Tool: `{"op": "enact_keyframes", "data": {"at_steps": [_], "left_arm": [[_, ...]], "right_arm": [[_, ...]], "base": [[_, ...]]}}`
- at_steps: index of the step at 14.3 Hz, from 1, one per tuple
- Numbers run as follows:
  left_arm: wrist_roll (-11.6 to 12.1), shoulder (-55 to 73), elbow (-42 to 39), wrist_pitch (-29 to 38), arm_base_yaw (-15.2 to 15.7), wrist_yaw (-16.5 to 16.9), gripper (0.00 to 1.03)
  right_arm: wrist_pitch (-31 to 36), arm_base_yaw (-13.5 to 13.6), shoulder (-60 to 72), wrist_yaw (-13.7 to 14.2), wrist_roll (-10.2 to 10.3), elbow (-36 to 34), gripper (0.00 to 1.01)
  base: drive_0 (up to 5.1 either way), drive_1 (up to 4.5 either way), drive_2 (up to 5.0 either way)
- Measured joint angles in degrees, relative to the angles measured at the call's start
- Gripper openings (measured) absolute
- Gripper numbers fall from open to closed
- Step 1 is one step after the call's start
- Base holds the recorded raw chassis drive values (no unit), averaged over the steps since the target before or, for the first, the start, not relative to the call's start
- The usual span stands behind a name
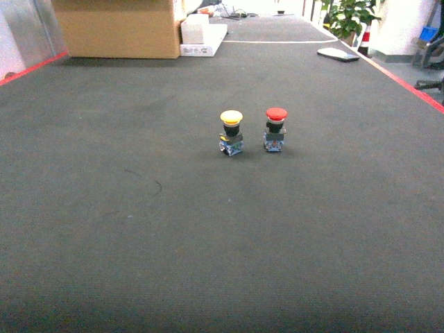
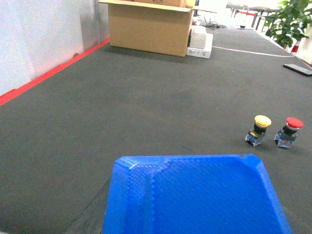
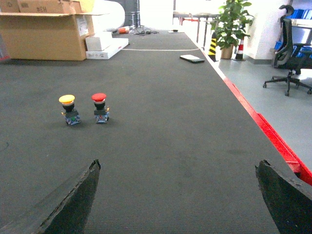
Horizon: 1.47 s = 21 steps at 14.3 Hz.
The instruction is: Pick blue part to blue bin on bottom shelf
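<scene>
Your right pincer (image 3: 178, 165) gapes wide, empty. The left pincer is at a blue panel (image 2: 195, 195), most likely gripping it. The panel looks like part of a crate.

Dark grey table mat (image 1: 208, 229), red tape border (image 3: 273, 136). Far ahead of gripper: cardboard box (image 1: 118, 28), white boxes (image 1: 201, 38). Right, beyond tape: potted plant (image 3: 233, 22), office chair (image 3: 291, 53). Bright light at back.
</scene>
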Motion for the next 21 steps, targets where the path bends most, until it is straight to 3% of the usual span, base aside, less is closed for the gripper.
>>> {"op": "enact_keyframes", "data": {"at_steps": [21], "left_arm": [[0.00,-0.09,-0.02,0.04,0.22,-0.15,0.43]], "right_arm": [[0.09,0.00,0.00,-0.02,0.00,0.00,0.98]], "base": [[-0.2,-0.17,-0.2]]}}
